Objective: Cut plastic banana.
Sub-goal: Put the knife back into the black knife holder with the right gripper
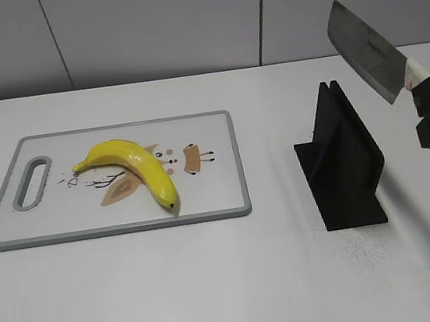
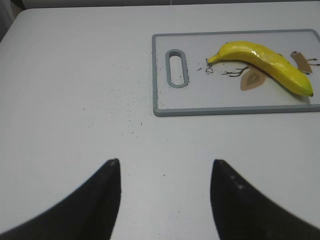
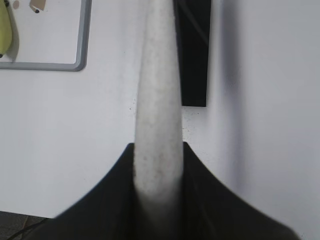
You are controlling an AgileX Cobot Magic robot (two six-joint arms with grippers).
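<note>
Banana: whole, lying curved on the cutting board, its dark tip toward the board's near edge.
Cutting board: flat on the white worktop, handle slot at its left end.
Knife: held in the air at the right edge of the exterior view, blade tilted up and to the left, above and just right of the black stand.
Right gripper: jaws closed tight on the knife, one on each side.
Left gripper: jaws spread wide with nothing between them, over bare worktop, well apart from the board.
</note>
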